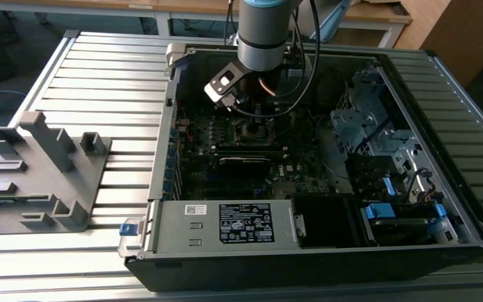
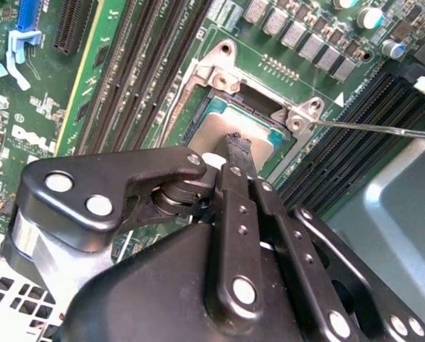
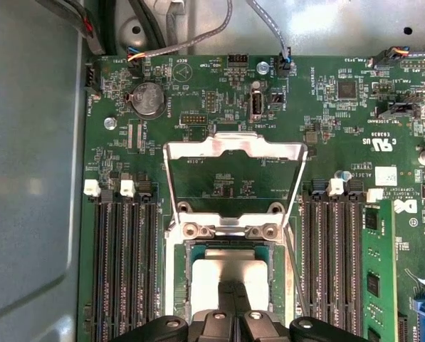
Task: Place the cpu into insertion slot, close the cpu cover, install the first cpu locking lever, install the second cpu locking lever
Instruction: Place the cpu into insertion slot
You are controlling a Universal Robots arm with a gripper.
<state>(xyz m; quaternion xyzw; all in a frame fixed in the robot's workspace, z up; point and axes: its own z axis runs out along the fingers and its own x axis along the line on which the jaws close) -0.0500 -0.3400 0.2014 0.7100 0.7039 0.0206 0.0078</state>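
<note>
The cpu (image 3: 233, 274) is a silvery-grey square lying flat in the insertion slot (image 3: 186, 274) on the green motherboard. In the second wrist view the cpu (image 2: 219, 128) shows just past the fingertips. My gripper (image 3: 233, 291) hangs directly over the chip with its black fingers pressed together and their tips at the metal top; in the second wrist view the gripper (image 2: 238, 144) looks the same. The cpu cover (image 3: 233, 147), a thin silvery frame, stands swung open at its hinge beyond the socket. A thin locking lever (image 2: 376, 128) sticks out beside the socket. In the exterior view the arm (image 1: 258, 38) reaches down into the computer case.
Black memory slots (image 3: 123, 263) flank the socket on both sides. Cables (image 1: 304, 75) hang beside the arm inside the case (image 1: 161, 126). A grey fixture (image 1: 40, 170) stands on the slatted table at the exterior view's left. A power supply box (image 1: 224, 223) fills the case's near end.
</note>
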